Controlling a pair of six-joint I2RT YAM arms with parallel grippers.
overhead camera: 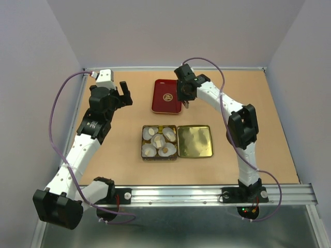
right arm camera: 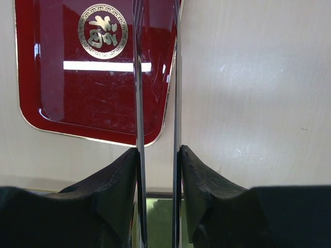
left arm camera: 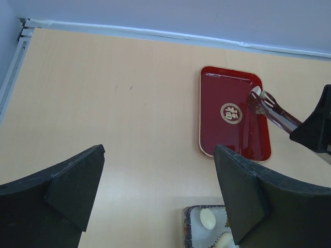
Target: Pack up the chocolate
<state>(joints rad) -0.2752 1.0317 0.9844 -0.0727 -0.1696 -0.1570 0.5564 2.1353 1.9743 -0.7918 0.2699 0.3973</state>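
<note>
The chocolate pieces [overhead camera: 159, 139] lie in white fluted paper cups inside an open tin [overhead camera: 143, 143] at the table's middle; some are cream, some light brown. The left wrist view catches two cream pieces [left arm camera: 207, 218] in the tin. My right gripper [overhead camera: 185, 95] [right arm camera: 158, 152] hangs over the right edge of a red tray [overhead camera: 167, 96] [right arm camera: 88, 77], shut on metal tweezers [right arm camera: 138, 103] [left arm camera: 269, 106]. The tweezers' two arms stand apart, and a small white piece shows between their tips. My left gripper [overhead camera: 121, 93] [left arm camera: 159, 155] is open and empty, above bare table left of the tray.
The tin's gold lid [overhead camera: 194, 141] lies flat beside the tin on its right. The red tray [left arm camera: 232, 113] holds a small white piece. Grey walls close in the table on the left, back and right, and a metal rail [overhead camera: 207, 194] runs along the near edge.
</note>
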